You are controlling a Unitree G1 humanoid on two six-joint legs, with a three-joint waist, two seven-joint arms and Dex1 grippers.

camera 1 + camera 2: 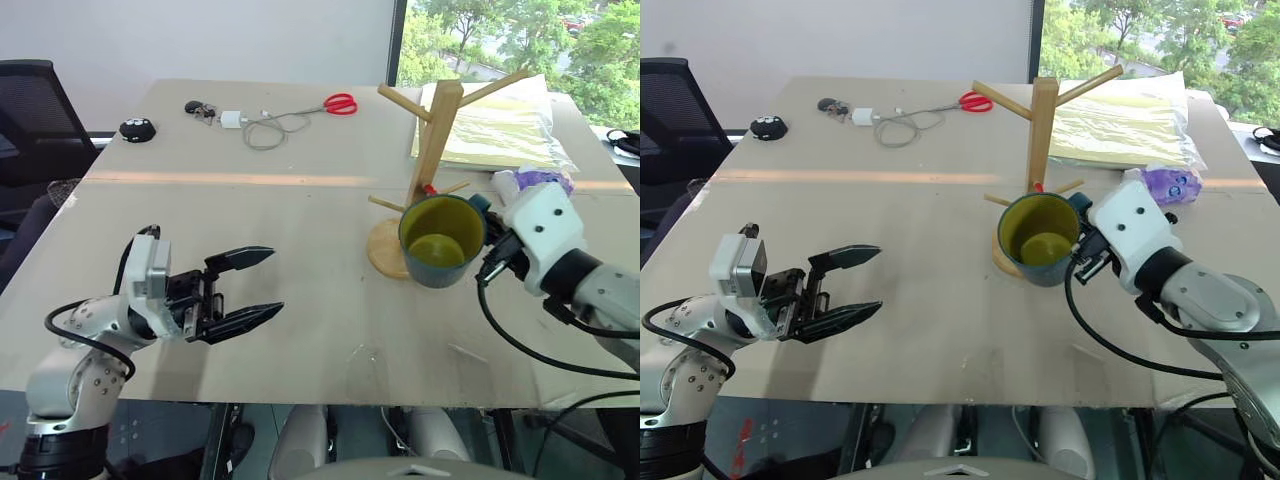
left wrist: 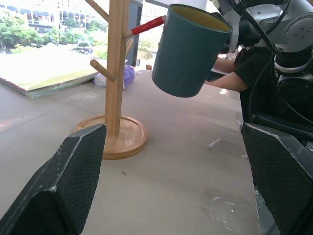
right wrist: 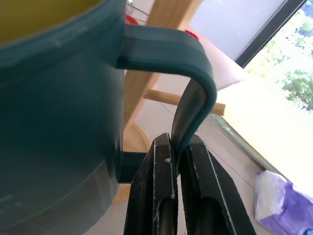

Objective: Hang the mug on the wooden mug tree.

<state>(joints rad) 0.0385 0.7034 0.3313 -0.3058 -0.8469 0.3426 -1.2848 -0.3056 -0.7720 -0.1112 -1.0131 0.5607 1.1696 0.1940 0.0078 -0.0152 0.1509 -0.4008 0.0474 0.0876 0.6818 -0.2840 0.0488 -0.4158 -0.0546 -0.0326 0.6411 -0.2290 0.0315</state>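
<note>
- Table (image 1: 300, 300) carried the mug tree (image 1: 432, 160); its pegs were bare, hanging not yet done.
- Mug (image 1: 440, 242) was lifted beside the post.
- Right gripper (image 3: 176, 161) clenched the mug's handle.
- Left gripper (image 1: 262, 285) was spread, empty.

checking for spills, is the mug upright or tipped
Roughly upright: the mug leans only slightly in the air, held by its handle in the right hand, rim facing up.

Right tool (image 3: 175, 161) pinches the dark teal ceramic mug's (image 1: 441, 243) loop handle; left tool (image 1: 258, 286) spread wide, well left of the mug.
</note>
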